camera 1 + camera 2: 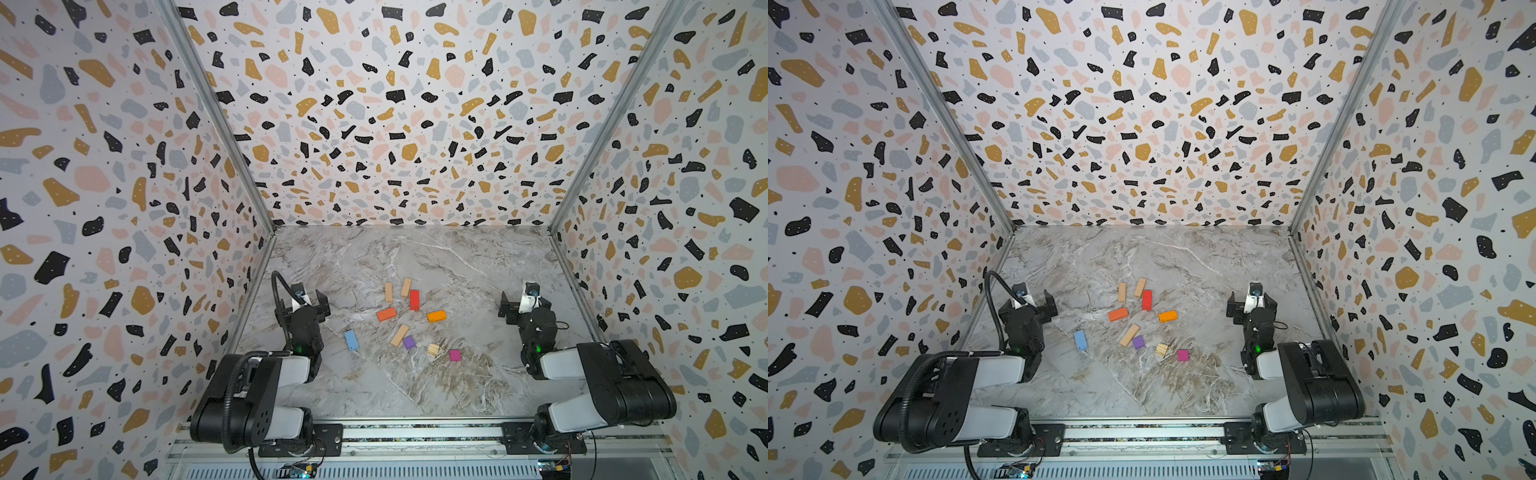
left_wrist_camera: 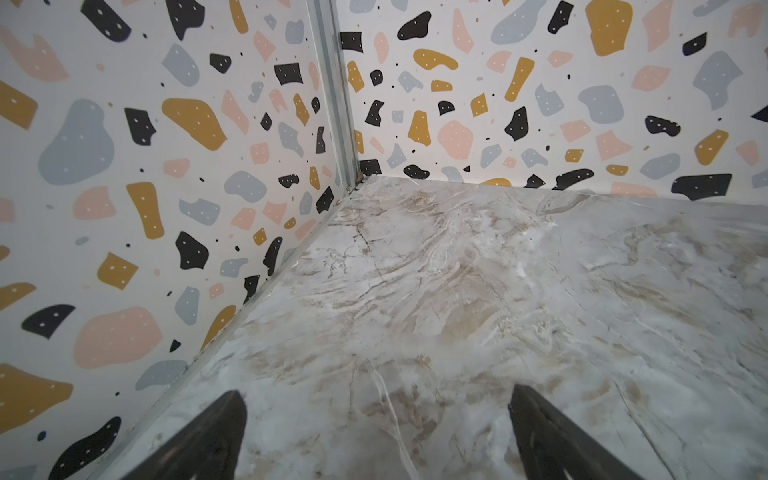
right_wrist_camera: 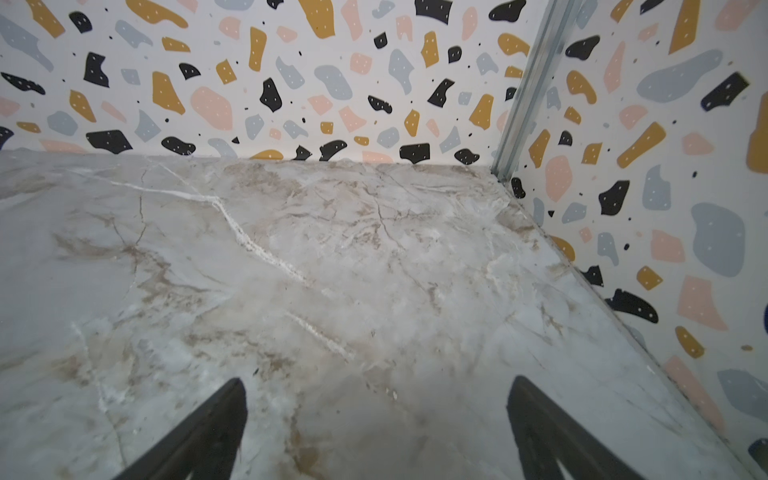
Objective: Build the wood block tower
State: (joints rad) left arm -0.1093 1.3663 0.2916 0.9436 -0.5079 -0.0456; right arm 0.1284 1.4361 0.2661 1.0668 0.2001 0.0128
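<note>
Wood block tower pieces lay loose on the marbled surface (image 1: 457,395), none stacked, scattered between the 2 arms.

The left gripper (image 1: 302,302) was near the left wall, jaws spread wide and empty. In the left wrist view its fingers (image 2: 216,432) framed only bare surface. The right gripper (image 1: 524,305) was near the right wall, also spread and holding nothing.

Closest to the left gripper, the light blue block (image 1: 351,340) lay alone, its long axis roughly front to back with the far end leaning left. Further in, the red-orange block (image 1: 386,314) lay crosswise, slightly tilted.

Closest to the right gripper, the orange block (image 1: 436,316) also lay left to right. Between those 2, the red block (image 1: 414,300) pointed front to back.

Just behind it, 2 tan oblongs pointed at the back wall: the left tan block (image 1: 388,292) almost straight, the right tan block (image 1: 406,287) leaning right at its far end.

Nearer the front, the diagonal tan block (image 1: 400,335) ran from near-left to far-right. The purple cube (image 1: 409,342) sat just beside its near end. To the right of that came the tan cube (image 1: 433,350), then the magenta cube (image 1: 454,355), each apart from its neighbour.
</note>
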